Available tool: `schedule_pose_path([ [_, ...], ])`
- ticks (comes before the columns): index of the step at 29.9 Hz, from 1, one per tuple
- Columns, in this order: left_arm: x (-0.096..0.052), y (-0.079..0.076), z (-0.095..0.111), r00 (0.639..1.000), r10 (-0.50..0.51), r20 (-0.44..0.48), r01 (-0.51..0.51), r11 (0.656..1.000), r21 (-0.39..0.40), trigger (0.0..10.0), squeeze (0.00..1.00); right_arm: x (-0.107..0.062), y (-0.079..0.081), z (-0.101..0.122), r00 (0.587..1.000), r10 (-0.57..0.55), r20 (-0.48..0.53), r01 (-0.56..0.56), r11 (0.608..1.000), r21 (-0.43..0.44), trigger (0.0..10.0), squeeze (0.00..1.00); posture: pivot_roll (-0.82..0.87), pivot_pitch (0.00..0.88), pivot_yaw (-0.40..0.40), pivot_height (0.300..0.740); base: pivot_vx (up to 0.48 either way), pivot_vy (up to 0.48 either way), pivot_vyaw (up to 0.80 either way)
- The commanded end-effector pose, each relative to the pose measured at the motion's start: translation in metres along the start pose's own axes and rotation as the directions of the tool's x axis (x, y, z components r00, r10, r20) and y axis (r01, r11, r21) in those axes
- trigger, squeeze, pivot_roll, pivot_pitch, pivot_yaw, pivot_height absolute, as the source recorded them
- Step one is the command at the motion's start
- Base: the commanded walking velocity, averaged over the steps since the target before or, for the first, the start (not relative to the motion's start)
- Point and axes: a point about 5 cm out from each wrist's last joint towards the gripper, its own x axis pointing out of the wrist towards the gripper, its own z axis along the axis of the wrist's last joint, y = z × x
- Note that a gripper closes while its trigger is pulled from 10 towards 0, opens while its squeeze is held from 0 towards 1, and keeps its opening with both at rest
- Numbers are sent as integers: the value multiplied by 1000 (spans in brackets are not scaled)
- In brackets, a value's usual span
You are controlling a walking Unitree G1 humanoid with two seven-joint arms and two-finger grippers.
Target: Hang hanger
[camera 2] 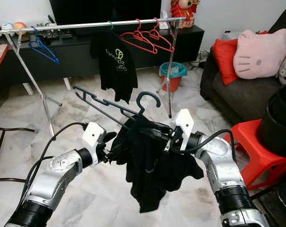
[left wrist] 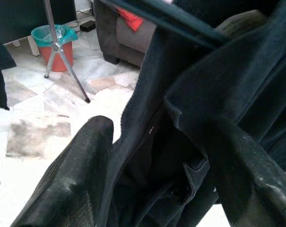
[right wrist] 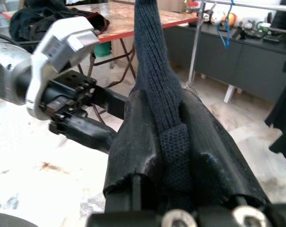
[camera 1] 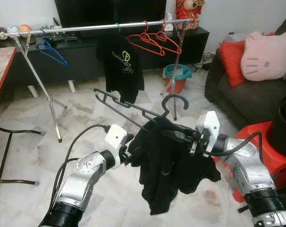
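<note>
Sofa (camera 1: 247,101), one, dark grey, stands at the right with one red cushion (camera 1: 232,56) and one pink cat-face pillow (camera 1: 266,54) on it. One silver clothes rail (camera 1: 105,27) spans the room ahead of a black TV cabinet (camera 1: 86,52); on it hang one black T-shirt (camera 1: 120,66), two red hangers (camera 1: 155,40) and one blue hanger (camera 1: 50,51). Beside the rail's right leg sits one orange bin (camera 1: 177,78). One red stool (camera 1: 271,156) is by the right arm. Between the two grippers, above the marble floor (camera 1: 86,123), is one dark hanger (camera 1: 133,111) carrying one black garment (camera 1: 166,165). The right gripper (camera 1: 174,135) has its jaws clamped on a ribbed strip of that garment just below the hook. The left gripper (camera 1: 131,151) has its jaws apart, with folds of the cloth between them.
</note>
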Motion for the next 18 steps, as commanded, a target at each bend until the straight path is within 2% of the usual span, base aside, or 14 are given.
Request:
schedule_pose_path([
  [1,3,-2,2,1000,-6,4,6,1000,22,10000,0,3,-1,14,999,31,26,-29,999,-42,10000,0,45,0,-48,740,0,0,0],
  [8,2,2,2,999,29,16,-29,999,18,10000,0,1,0,19,998,63,23,-62,997,-48,10000,0,44,0,-52,740,0,0,0],
  [18,-13,2,-4,998,-60,-29,62,997,54,10000,0,-4,-2,20,995,100,-20,-101,993,-60,10000,0,51,0,-55,740,0,0,0],
])
